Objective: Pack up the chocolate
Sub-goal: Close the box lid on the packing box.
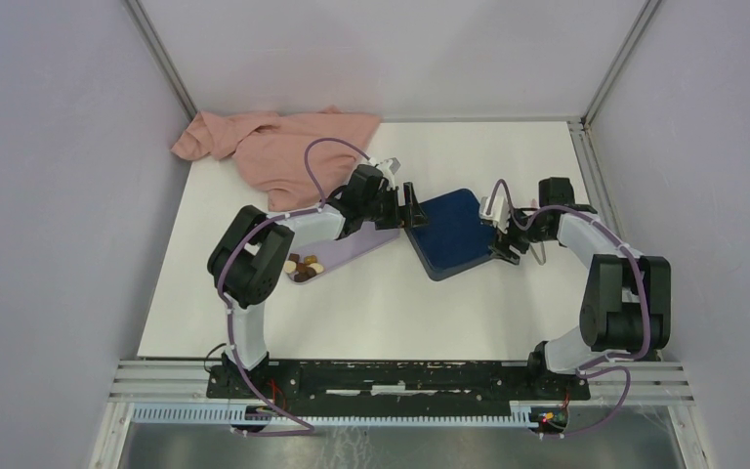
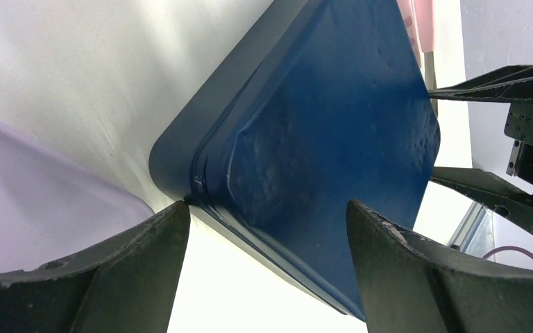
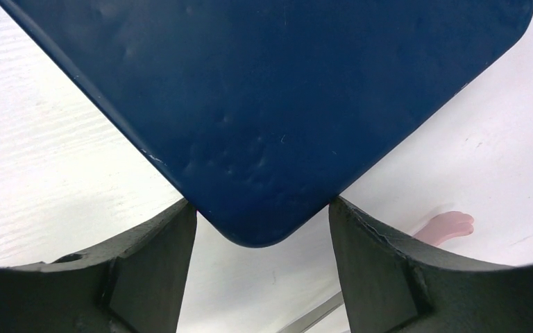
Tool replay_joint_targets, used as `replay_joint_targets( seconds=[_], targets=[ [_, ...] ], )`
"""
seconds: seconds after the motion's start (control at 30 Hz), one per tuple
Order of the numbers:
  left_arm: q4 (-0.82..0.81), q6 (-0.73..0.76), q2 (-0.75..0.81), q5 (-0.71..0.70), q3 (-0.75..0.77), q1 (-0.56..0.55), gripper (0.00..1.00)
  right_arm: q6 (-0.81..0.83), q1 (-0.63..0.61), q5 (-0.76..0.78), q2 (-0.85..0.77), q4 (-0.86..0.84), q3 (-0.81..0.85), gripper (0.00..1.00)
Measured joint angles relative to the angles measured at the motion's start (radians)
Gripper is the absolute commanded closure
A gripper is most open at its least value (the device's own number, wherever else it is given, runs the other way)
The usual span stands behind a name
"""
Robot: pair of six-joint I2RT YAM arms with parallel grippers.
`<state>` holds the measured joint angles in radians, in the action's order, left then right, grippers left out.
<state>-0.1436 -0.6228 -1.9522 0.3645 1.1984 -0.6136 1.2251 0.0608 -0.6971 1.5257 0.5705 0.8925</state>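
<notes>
The chocolate (image 1: pixel 303 266) is a small heap of brown and cream pieces at the near end of the lilac tray (image 1: pixel 352 252), left of centre. The dark blue box (image 1: pixel 454 234) lies shut on the table, turned like a diamond. My left gripper (image 1: pixel 412 207) is at its left corner; in the left wrist view the gripper (image 2: pixel 267 208) stands open, straddling the box's (image 2: pixel 333 125) edge beside the tray (image 2: pixel 28 194). My right gripper (image 1: pixel 504 244) is at the right corner. In the right wrist view it (image 3: pixel 260 205) is open, the box's (image 3: pixel 271 83) rounded corner lying between its fingertips.
A pink cloth (image 1: pixel 273 147) lies crumpled at the back left, and a utensil's pink handle (image 3: pixel 447 225) shows past the box. Grey walls enclose the table on three sides. A metal rail (image 1: pixel 400 376) runs along the near edge by the arm bases.
</notes>
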Motion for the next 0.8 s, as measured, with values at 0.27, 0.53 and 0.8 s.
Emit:
replay_joint_targets(
  seconds=[0.27, 0.53, 0.8],
  targets=[
    [0.017, 0.0, -0.001, 0.0, 0.007, 0.0, 0.13, -0.066, -0.011, 0.023, -0.008, -0.078, -0.024, 0.4],
    [0.037, 0.0, -0.002, 0.0, 0.02, -0.001, 0.12, -0.103, -0.013, 0.016, -0.077, -0.103, -0.044, 0.45],
    [0.042, 0.0, -0.002, 0.002, 0.031, -0.007, 0.12, -0.117, -0.02, -0.018, -0.105, -0.127, -0.044, 0.36]
  ],
)
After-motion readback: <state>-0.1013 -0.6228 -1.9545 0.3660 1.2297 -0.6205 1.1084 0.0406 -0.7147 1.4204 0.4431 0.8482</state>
